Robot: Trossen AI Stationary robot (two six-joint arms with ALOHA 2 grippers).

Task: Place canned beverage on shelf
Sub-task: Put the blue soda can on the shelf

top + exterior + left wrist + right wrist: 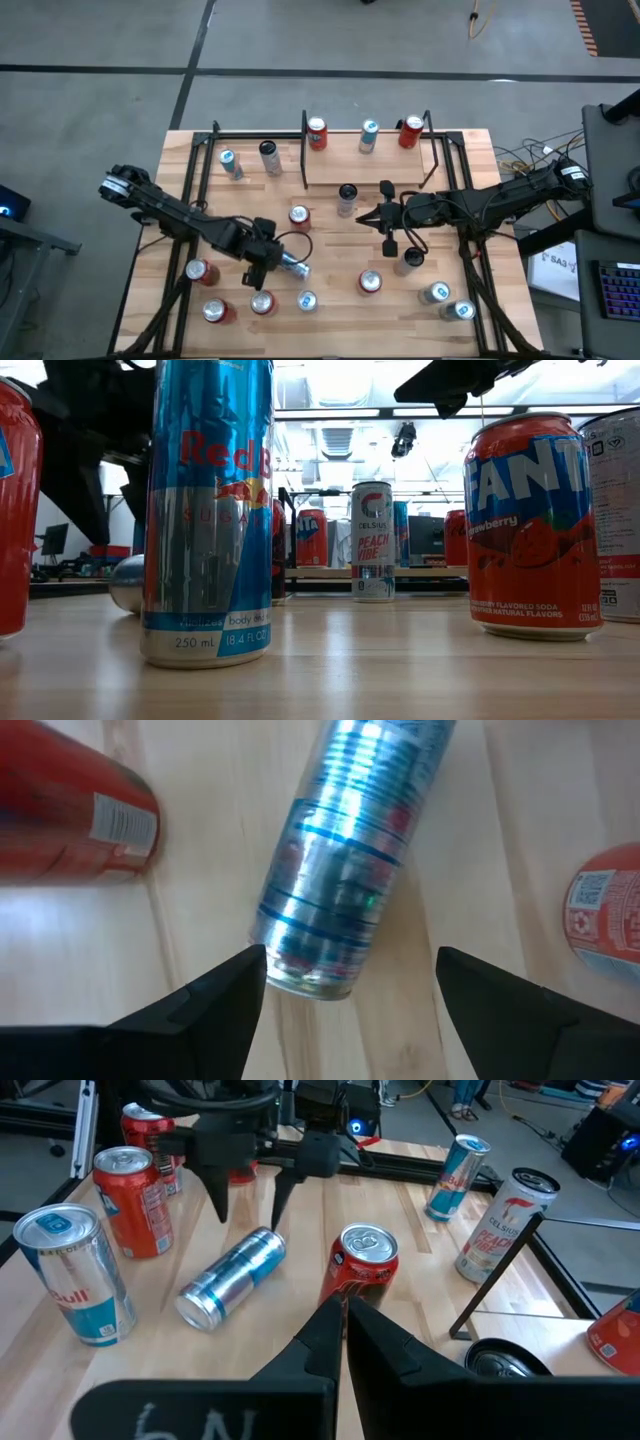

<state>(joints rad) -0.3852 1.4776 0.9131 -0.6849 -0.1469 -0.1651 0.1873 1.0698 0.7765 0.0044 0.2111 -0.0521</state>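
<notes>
Your left end effector (272, 258), fingers spread, hovered over the toppled can (293, 265) on the counter (330, 310); grasp and shelf (370, 165) placement remained.

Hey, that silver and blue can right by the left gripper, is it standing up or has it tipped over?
Tipped over. The silver and blue can lies on its side on the table, beneath the open left gripper.
</notes>
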